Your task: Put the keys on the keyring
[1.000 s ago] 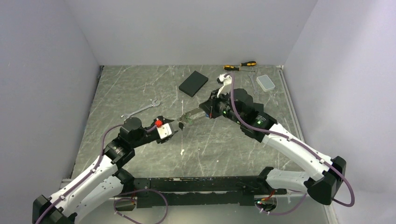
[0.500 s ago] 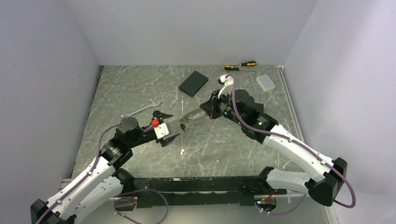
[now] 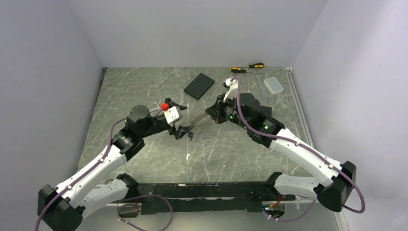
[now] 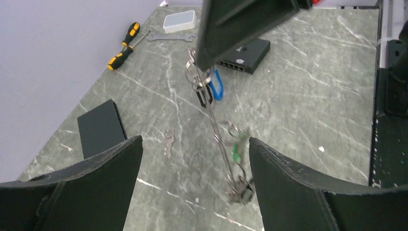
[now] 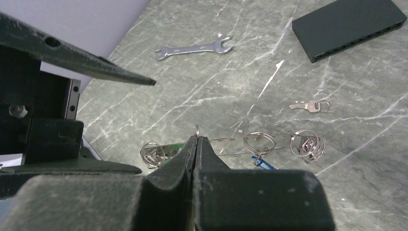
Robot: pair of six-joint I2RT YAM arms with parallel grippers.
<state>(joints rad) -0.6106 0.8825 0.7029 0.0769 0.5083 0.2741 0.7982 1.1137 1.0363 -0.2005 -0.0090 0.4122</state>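
My right gripper is shut on the keyring, a long thin silver loop held above the table. In the left wrist view the keyring slants down from the right gripper's fingers. On it hang a blue-tagged key, a green-headed key and a dark cluster at the low end. One loose key lies on the table, also seen as the loose key. My left gripper is open and empty, its jaws wide to either side of the ring's low end.
A silver wrench lies at the left. Towards the back are a black box, two yellow-handled screwdrivers and a small clear case. Walls close the table on three sides.
My left gripper has opened wide and let go of the ring's low end. It has swung towards the back and now faces the ring. The right gripper has held still.
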